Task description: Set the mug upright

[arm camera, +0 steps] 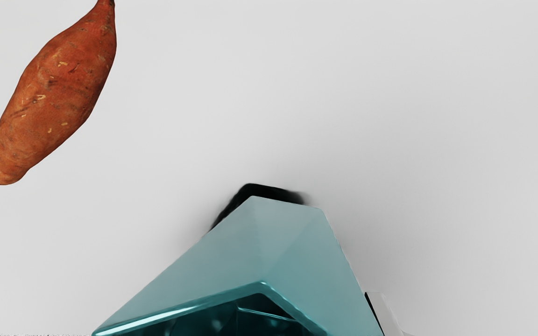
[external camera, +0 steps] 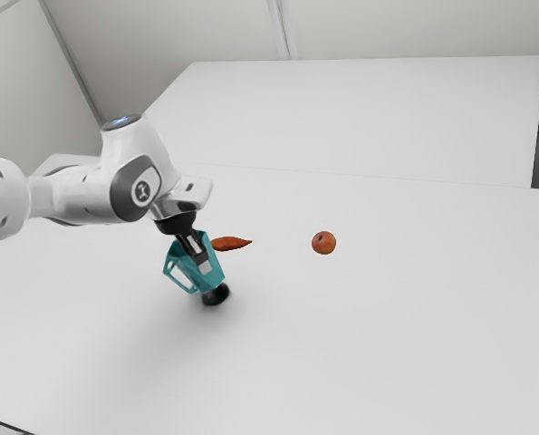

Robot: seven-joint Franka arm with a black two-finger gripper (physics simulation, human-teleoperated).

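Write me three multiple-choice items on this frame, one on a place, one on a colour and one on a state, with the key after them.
1. In the exterior view, where does the sweet potato lie on the table?
A) To the right of the round fruit
B) Between the mug and the round fruit
C) Inside the mug

2. What colour is the mug?
A) Yellow
B) White
C) Teal

3. How is the mug oriented?
A) Tilted
B) Straight upright
C) Upside down, mouth flat on the table

Key:
1. B: the exterior view shows the mug to its left and the round fruit to its right.
2. C: both views show blue-green walls.
3. A: the exterior view shows the body slanting, and the wrist view shows its open mouth.
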